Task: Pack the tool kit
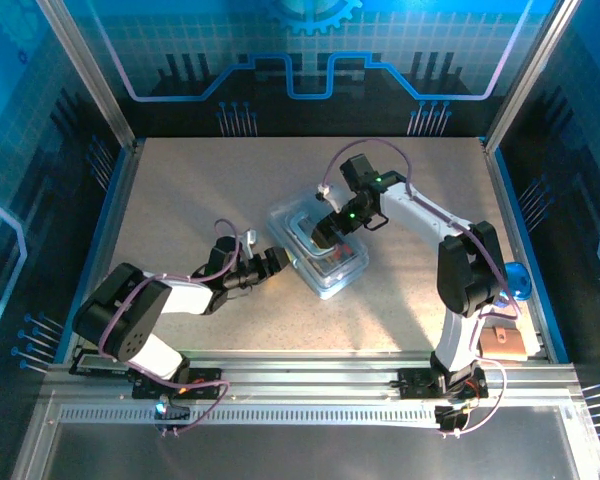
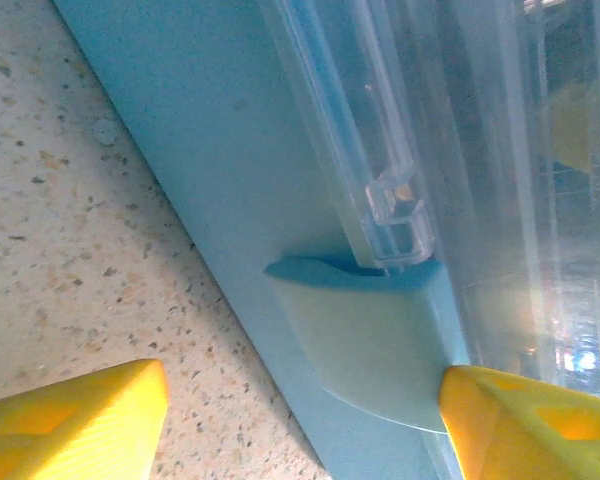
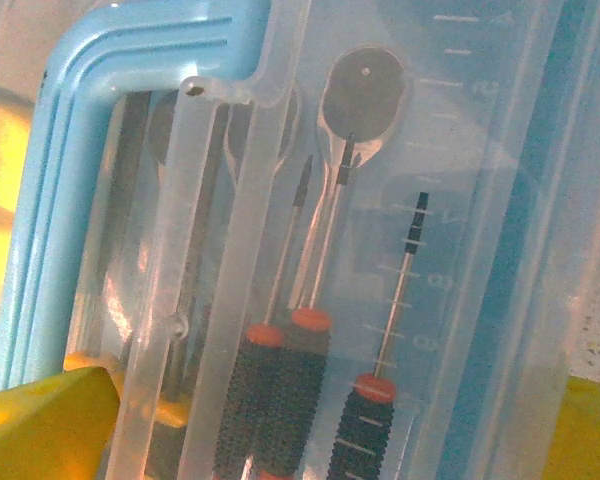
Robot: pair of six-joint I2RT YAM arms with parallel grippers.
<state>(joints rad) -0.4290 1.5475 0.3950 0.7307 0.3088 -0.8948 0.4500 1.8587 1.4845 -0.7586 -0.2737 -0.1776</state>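
Observation:
The tool kit (image 1: 320, 252), a pale-blue box with its clear lid down, lies at the table's middle. Through the lid I see three small screwdrivers (image 3: 300, 380) with black ridged handles and orange collars; a yellow shape beside them is blurred. My left gripper (image 1: 278, 260) is low at the box's left side, open, and its yellow fingertips (image 2: 525, 425) straddle the pale-blue latch tab (image 2: 370, 350). One tip sits at the tab's edge and the other is over bare table. My right gripper (image 1: 325, 235) hovers right over the lid (image 3: 380, 200), open, with yellow fingertips (image 3: 40, 420) wide apart.
A blue round object (image 1: 517, 278) and a tan block (image 1: 503, 343) sit near the right arm's base. Metal frame rails and blue panels wall in the speckled table (image 1: 200, 190) on the left, right and far sides.

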